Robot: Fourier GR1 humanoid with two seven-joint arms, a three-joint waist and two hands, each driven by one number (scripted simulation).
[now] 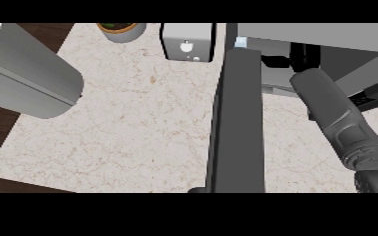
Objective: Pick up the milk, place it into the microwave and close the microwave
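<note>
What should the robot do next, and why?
Probably pull the right forearm back out of the microwave. It reaches into the opening, and the door stands wide open beside it, so the door cannot swing shut until the arm is clear.

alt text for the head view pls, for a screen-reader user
A microwave with its dark door swung open over a marble counter, the robot's right forearm reaching into it. A large grey cylinder shows at left; a potted plant and a small white appliance stand behind.

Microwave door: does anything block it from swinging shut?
Yes. The right forearm reaches past the open microwave door into the microwave, across the door's closing path. The milk cannot be made out.
</note>
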